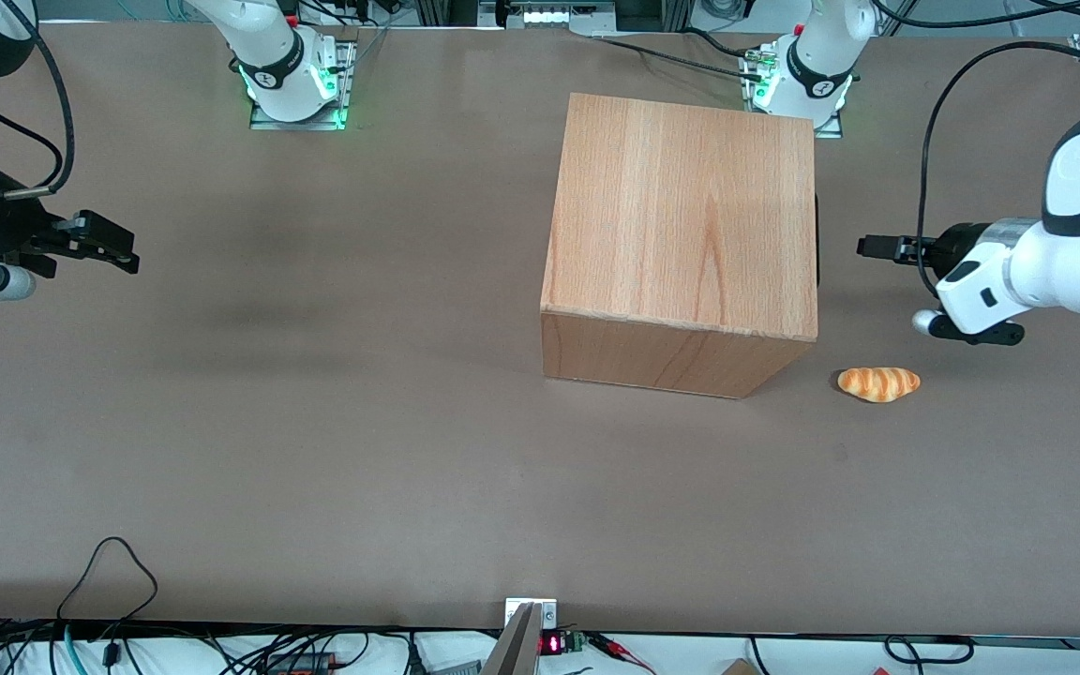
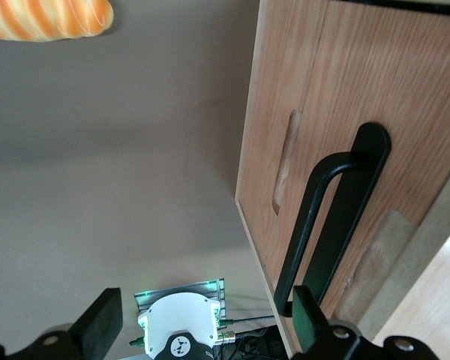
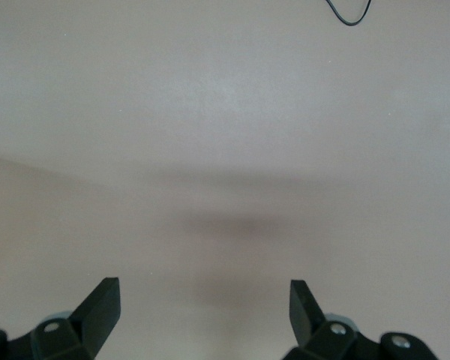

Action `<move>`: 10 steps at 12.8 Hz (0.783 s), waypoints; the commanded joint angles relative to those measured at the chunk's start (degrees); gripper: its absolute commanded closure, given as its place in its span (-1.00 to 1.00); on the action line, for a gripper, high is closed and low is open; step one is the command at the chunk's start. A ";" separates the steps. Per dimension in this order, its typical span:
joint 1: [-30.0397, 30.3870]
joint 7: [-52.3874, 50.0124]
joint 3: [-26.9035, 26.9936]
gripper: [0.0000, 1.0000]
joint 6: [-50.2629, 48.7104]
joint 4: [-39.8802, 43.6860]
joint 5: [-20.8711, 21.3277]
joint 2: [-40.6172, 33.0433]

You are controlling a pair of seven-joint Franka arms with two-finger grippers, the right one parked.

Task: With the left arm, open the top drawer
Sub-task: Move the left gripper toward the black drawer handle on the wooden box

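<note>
The top drawer's flat wooden front (image 2: 405,112) carries a long black bar handle (image 2: 330,217) and sits flush in the wooden cabinet (image 1: 681,216). In the front view only a dark sliver of that handle (image 1: 817,239) shows at the cabinet's edge facing the working arm. The left arm (image 1: 1065,253) reaches in level above the table. Its gripper (image 1: 868,247) (image 2: 208,326) points at the drawer front, a short gap away from the handle. It is open with nothing between its fingers. One fingertip (image 2: 307,319) lines up near the handle's end.
An orange striped bread roll (image 1: 878,383) (image 2: 45,19) lies on the brown table (image 1: 315,422), nearer the front camera than the gripper. A lower panel with a recessed slot (image 2: 285,161) sits below the drawer front. The working arm's base (image 1: 807,80) stands close beside the cabinet.
</note>
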 commanded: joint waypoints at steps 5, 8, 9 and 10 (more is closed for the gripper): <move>0.22 1.36 -1.15 -1.00 2.10 -4.40 -0.59 -2.59; 0.22 1.36 -2.38 -1.00 4.65 -9.05 -0.59 -5.32; 0.22 1.71 -2.38 -1.00 4.65 -9.41 -0.59 -5.41; 0.22 1.89 -2.47 -1.00 4.65 -10.45 -0.59 -5.67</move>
